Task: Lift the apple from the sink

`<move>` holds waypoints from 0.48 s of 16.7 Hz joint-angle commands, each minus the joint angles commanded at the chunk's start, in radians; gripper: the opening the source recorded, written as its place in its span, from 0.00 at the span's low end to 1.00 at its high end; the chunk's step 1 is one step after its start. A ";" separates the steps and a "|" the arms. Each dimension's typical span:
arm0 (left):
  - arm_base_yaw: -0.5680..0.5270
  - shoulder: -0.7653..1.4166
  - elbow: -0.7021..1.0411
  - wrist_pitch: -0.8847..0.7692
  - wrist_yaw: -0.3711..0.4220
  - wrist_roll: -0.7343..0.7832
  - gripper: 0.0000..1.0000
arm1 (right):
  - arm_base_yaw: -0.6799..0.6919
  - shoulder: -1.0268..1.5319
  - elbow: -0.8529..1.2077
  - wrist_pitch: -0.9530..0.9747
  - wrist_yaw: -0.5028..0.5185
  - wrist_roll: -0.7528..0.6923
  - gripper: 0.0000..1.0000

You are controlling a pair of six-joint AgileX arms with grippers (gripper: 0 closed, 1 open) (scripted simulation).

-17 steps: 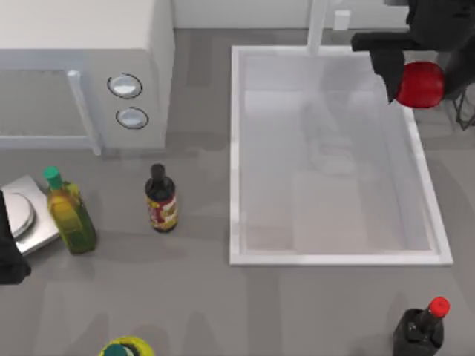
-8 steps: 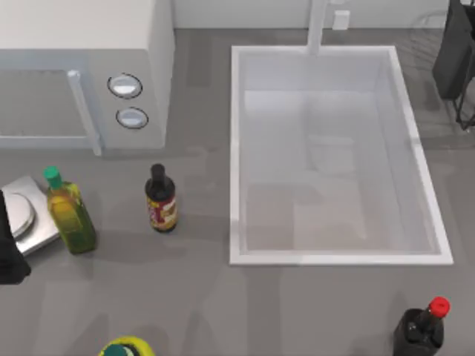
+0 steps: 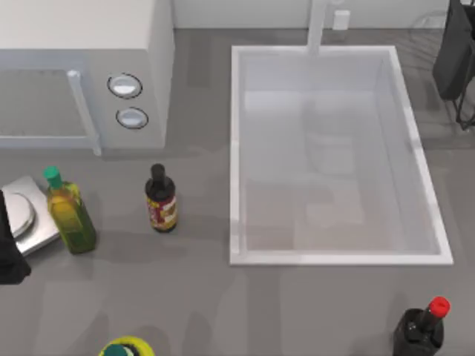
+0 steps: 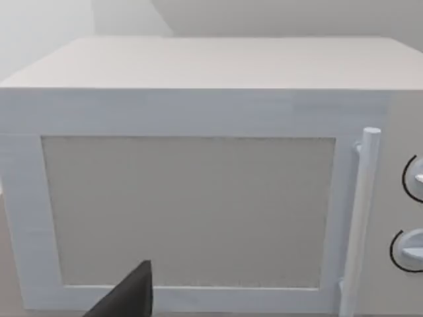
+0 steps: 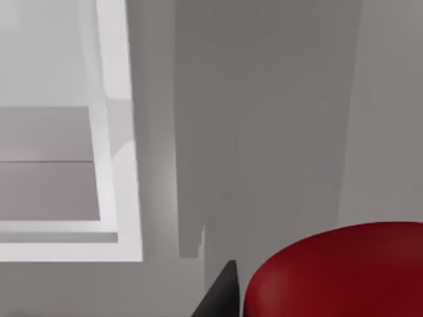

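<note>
Cut off at the frame edge, the glossy, rounded red apple (image 5: 340, 271) sits beside the right tool's dark fingertip (image 5: 221, 290), grip unclear, past the sink's (image 5: 119, 165) smooth white rim.

The apple (image 5: 337, 274) looks glossy and smooth, deep red. The sink (image 3: 236, 148) has a smooth white rim, faintly shiny, and a matt pale grey floor. The table (image 3: 200, 297) is matt grey. The microwave (image 4: 198, 99) looks like matt white plastic.
</note>
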 joint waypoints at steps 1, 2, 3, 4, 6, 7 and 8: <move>0.000 0.000 0.000 0.000 0.000 0.000 1.00 | 0.000 0.004 -0.037 0.043 0.000 0.000 0.00; 0.000 0.000 0.000 0.000 0.000 0.000 1.00 | 0.000 0.010 -0.078 0.094 0.000 0.000 0.00; 0.000 0.000 0.000 0.000 0.000 0.000 1.00 | 0.000 0.016 -0.121 0.148 0.000 0.001 0.00; 0.000 0.000 0.000 0.000 0.000 0.000 1.00 | 0.000 0.021 -0.165 0.202 0.000 0.001 0.00; 0.000 0.000 0.000 0.000 0.000 0.000 1.00 | 0.000 0.031 -0.243 0.292 -0.001 0.001 0.00; 0.000 0.000 0.000 0.000 0.000 0.000 1.00 | 0.000 0.036 -0.272 0.321 -0.001 0.001 0.00; 0.000 0.000 0.000 0.000 0.000 0.000 1.00 | 0.000 0.040 -0.290 0.340 -0.001 0.001 0.00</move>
